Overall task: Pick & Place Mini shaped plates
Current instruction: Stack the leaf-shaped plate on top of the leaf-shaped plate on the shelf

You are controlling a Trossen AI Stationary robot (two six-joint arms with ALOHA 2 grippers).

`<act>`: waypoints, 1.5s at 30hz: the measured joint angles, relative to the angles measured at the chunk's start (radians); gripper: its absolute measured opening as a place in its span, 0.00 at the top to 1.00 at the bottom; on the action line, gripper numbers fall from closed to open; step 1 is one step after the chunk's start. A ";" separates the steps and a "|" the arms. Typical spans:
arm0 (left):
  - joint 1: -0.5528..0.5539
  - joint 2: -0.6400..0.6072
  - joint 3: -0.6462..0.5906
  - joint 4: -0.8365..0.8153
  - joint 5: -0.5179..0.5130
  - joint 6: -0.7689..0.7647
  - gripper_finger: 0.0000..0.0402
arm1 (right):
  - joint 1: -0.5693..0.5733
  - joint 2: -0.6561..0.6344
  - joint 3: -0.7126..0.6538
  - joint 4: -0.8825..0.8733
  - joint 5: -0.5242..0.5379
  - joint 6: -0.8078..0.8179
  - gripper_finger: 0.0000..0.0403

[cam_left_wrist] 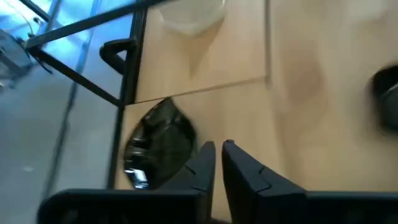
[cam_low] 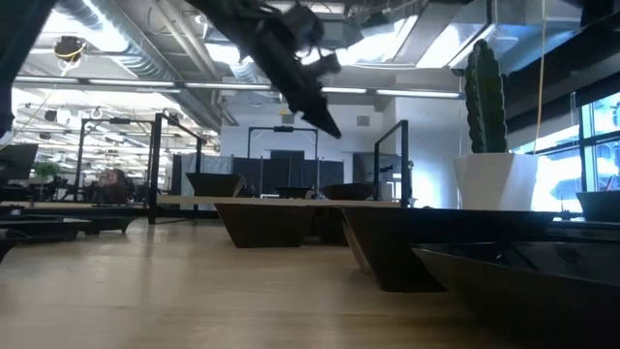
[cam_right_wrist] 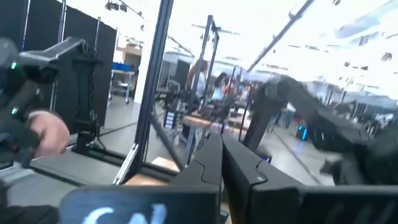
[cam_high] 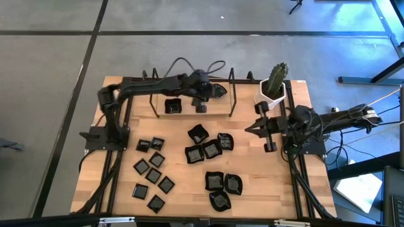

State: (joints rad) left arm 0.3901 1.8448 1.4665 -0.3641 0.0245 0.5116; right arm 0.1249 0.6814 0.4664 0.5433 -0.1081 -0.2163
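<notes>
Many glossy black mini plates lie flat on the wooden table: little flat squares [cam_high: 151, 170] at the near left, larger raised-rim squares [cam_high: 208, 146] in the middle, and wavy-edged ones [cam_high: 222, 186] at the near right. One more plate [cam_high: 172, 106] lies at the far side. A wavy plate [cam_high: 218, 90] lies by the far edge and also shows in the left wrist view [cam_left_wrist: 158, 146]. My left gripper [cam_high: 201, 104] hangs slightly open and empty above the table beside that plate [cam_left_wrist: 217, 155]. My right gripper [cam_high: 249, 128] is shut and empty, raised at the right [cam_right_wrist: 221, 149].
A black metal rack frame [cam_high: 230, 94] stands along the table's far part. A white pot with a cactus [cam_high: 273, 88] stands at the far right corner, close to my right arm. Bare wood shows between the plate groups and along the right side.
</notes>
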 joint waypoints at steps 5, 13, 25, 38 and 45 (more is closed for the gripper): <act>-0.006 0.117 0.110 -0.042 -0.113 0.188 0.78 | 0.000 -0.036 0.000 -0.014 0.052 -0.026 0.99; -0.005 0.240 0.254 -0.141 -0.134 0.213 0.52 | 0.000 -0.094 0.000 -0.164 0.211 -0.028 0.97; 0.070 0.283 0.325 -0.201 -0.054 0.209 0.48 | 0.000 -0.128 0.000 -0.272 0.213 -0.028 0.97; 0.061 0.351 0.325 -0.214 -0.053 0.256 0.48 | 0.000 -0.129 0.000 -0.288 0.213 -0.053 0.97; 0.062 0.381 0.330 -0.189 -0.091 0.286 0.48 | 0.000 -0.129 0.000 -0.287 0.213 -0.051 0.97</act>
State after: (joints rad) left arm 0.4522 2.2260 1.7966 -0.5531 -0.0668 0.7972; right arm 0.1246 0.5526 0.4660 0.2562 0.1045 -0.2672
